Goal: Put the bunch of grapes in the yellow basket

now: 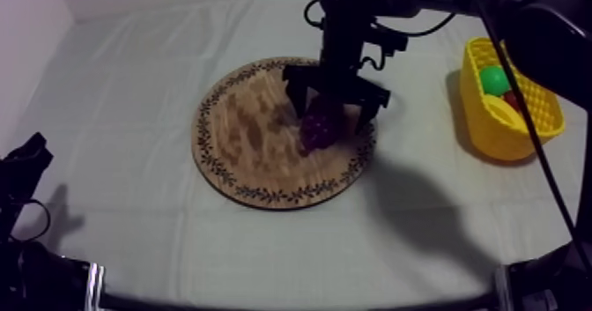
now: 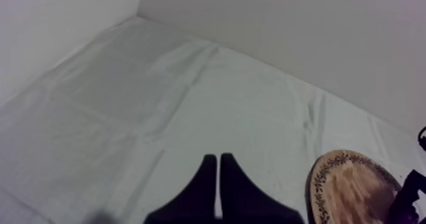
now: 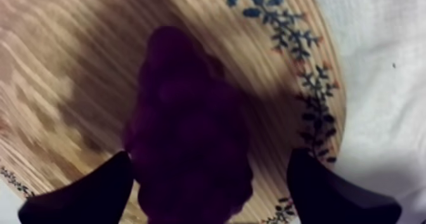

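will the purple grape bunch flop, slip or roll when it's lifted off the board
The purple bunch of toy grapes looks moulded as one lump, so probably stiff, not floppy. Its bumpy sides should give the open right end effector some bite. Lying flat on the round wooden board, it seems unlikely to roll.

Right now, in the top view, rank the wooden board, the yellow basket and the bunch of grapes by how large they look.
1. wooden board, clearly the largest
2. yellow basket, well under the board's spread
3. bunch of grapes, the smallest, lying on the board
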### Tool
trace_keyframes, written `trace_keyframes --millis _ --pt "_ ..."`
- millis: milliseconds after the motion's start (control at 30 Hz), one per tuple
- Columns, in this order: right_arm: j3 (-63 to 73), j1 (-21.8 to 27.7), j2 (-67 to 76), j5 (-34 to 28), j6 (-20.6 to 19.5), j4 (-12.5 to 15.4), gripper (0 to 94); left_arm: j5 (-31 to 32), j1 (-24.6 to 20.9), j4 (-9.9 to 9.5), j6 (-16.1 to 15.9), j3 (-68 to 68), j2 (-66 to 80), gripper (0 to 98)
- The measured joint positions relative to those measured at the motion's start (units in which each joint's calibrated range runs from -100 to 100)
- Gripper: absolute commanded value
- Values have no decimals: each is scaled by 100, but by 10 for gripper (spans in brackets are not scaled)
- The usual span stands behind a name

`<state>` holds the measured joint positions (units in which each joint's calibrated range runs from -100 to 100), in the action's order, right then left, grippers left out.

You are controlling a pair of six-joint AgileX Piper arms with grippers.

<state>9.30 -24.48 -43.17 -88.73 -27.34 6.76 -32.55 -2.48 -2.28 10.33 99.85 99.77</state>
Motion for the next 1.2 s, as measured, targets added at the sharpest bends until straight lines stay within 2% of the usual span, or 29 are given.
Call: trace_keyframes --millis 233,400,567,900,1200 --pt "45 -24 -96 140 83 20 593 0 0 0 0 0 0 0" --pt "-18 -62 -112 222 182 75 449 0 0 0 0 0 0 0" --pt "-26 -68 -117 303 274 70 369 0 0 0 0 0 0 0" --pt "48 -34 136 272 364 -14 353 0 0 0 0 0 0 0" --pt "-24 53 1046 37 750 -301 380 0 0 0 0 0 0 0"
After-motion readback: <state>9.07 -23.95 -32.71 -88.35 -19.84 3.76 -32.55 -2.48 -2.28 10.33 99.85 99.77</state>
